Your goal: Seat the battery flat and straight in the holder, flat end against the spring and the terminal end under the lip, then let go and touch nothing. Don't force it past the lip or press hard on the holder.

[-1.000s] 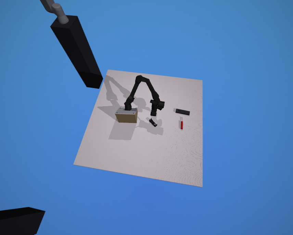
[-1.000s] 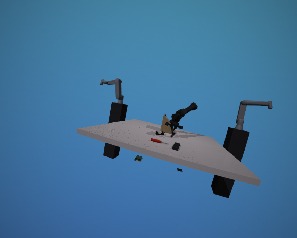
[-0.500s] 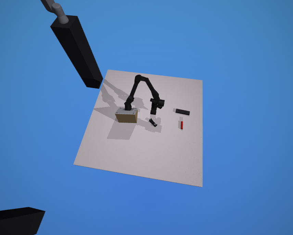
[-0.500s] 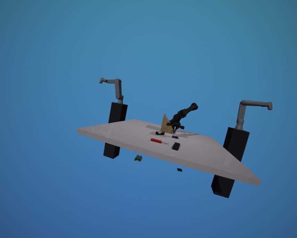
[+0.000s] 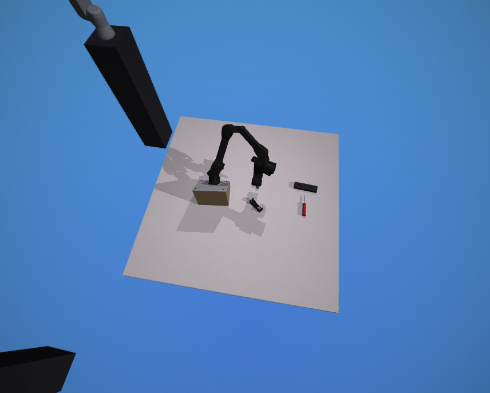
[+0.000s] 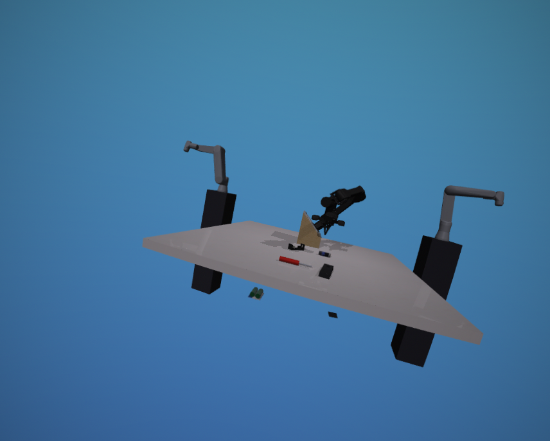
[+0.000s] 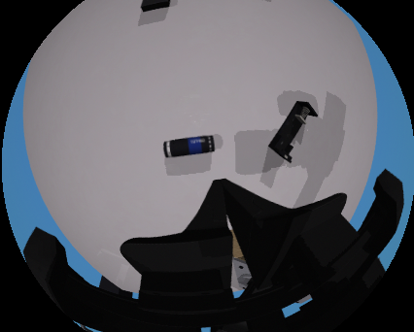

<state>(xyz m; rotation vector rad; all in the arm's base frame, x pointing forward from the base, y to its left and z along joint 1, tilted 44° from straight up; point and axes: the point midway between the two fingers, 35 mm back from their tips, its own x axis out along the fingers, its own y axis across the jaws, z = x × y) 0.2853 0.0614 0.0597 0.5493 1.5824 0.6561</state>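
The battery (image 6: 324, 254) (image 7: 189, 147), black with a blue band, lies on its side on the table, outside the holder. In the top view the arm mostly or wholly hides it. The black holder (image 5: 256, 205) (image 6: 297, 248) (image 7: 287, 128) lies at an angle to the battery, to its right in the wrist view. Its spring is at the upper end there, and its trough is empty. My gripper (image 5: 256, 187) (image 6: 326, 233) (image 7: 219, 184) points down above the table, near the battery. Its fingers are shut with nothing between them, and it is clear of the holder.
A black box-like object (image 5: 305, 187) (image 6: 326, 270) (image 7: 155, 5) and a red screwdriver (image 5: 304, 209) (image 6: 289, 260) lie farther out from my wooden base block (image 5: 213, 197) (image 6: 308, 234). Grey arms on dark pillars (image 5: 126, 86) (image 6: 215, 211) stand beyond the table (image 5: 229, 262) (image 6: 367, 285).
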